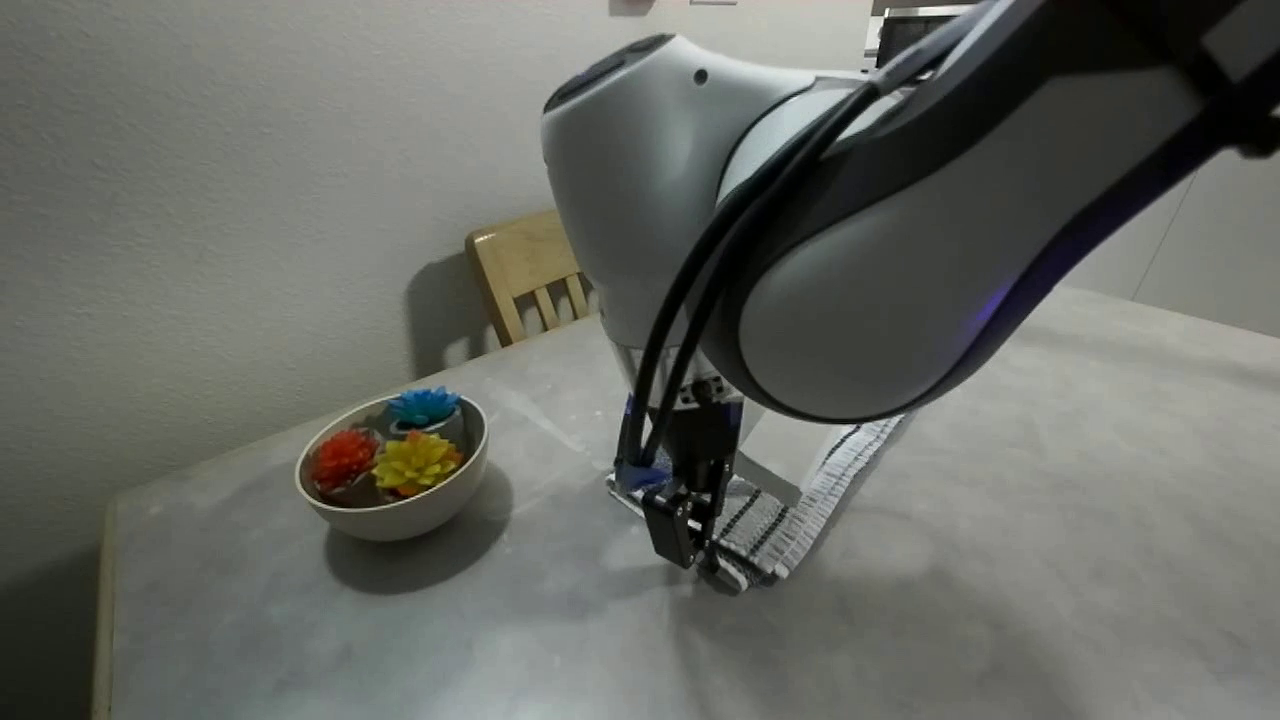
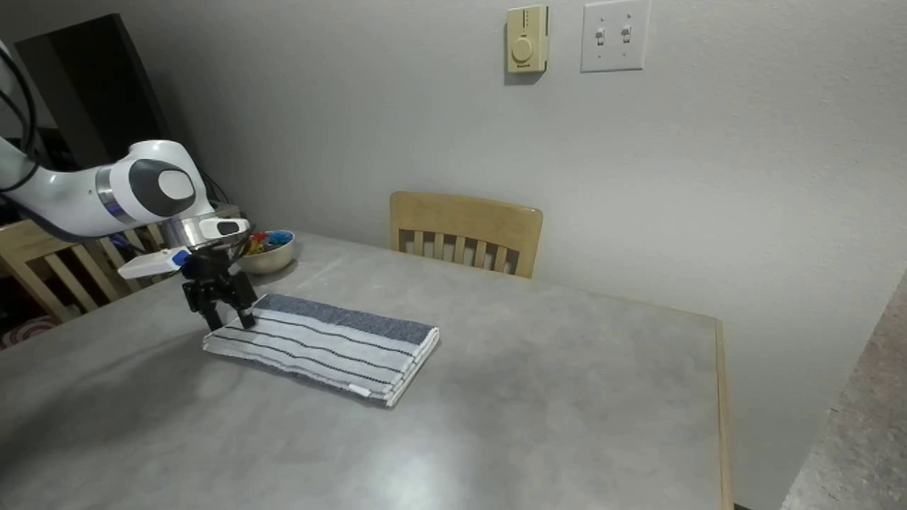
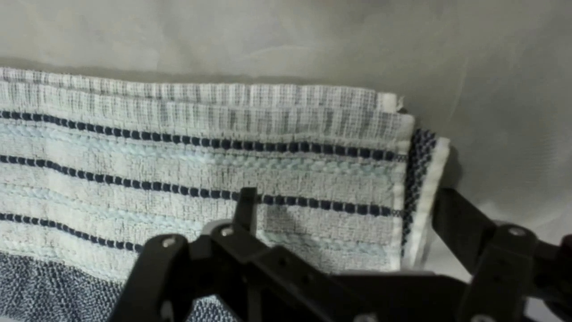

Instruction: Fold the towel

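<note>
The towel (image 2: 322, 347) lies flat on the table as a layered rectangle, white with dark stripes and a grey-blue band along one long side. In an exterior view the arm hides much of the towel (image 1: 757, 520). My gripper (image 2: 231, 323) points down at one short end of it. Seen in the wrist view, the gripper (image 3: 346, 197) is open, its jaws wide apart across that end. One finger (image 3: 247, 210) is over the striped face; the opposite finger (image 3: 460, 223) is just outside the white hem. Whether either fingertip touches cloth, I cannot tell.
A white bowl (image 1: 400, 520) with red, yellow and blue artificial plants stands near the gripper, toward the wall. Wooden chairs (image 2: 464, 216) (image 2: 67, 262) are at the edges of the grey table (image 2: 567, 397).
</note>
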You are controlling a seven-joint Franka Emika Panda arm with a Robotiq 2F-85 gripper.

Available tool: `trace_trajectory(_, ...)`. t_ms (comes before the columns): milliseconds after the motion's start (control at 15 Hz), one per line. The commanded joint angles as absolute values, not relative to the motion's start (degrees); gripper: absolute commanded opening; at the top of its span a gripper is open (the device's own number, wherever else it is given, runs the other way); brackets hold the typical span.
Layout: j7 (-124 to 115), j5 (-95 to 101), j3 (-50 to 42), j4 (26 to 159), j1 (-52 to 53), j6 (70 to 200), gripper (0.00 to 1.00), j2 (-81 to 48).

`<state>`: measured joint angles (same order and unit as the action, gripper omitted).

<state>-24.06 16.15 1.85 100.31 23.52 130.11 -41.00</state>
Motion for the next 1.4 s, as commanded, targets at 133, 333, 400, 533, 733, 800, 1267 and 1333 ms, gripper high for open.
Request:
trace_trajectory(133,-22.5,19.6,1.0,99.5,24.2,133.0,1.0,-41.9)
trace_trajectory(333,-23.1,20.3,0.8,99.7,24.2,135.9,1.0,-41.8)
trace_trajectory(400,-23.4,20.1,0.7,99.9,24.1,137.0,1.0,-41.8)
trace_trajectory(533,-24.3,19.8,0.2,100.6,24.1,139.9,1.0,-41.5)
trace_trajectory(733,-26.0,19.4,-0.8,101.7,24.4,143.8,1.0,-41.0)
trace_trajectory(800,-27.5,19.5,-1.5,102.2,24.8,145.4,1.0,-40.8)
trace_trajectory(1267,-43.1,19.7,-6.2,105.5,31.8,150.8,1.0,-39.2)
trace_trajectory(1333,-45.6,20.3,-7.0,105.6,33.0,150.7,1.0,-39.2)
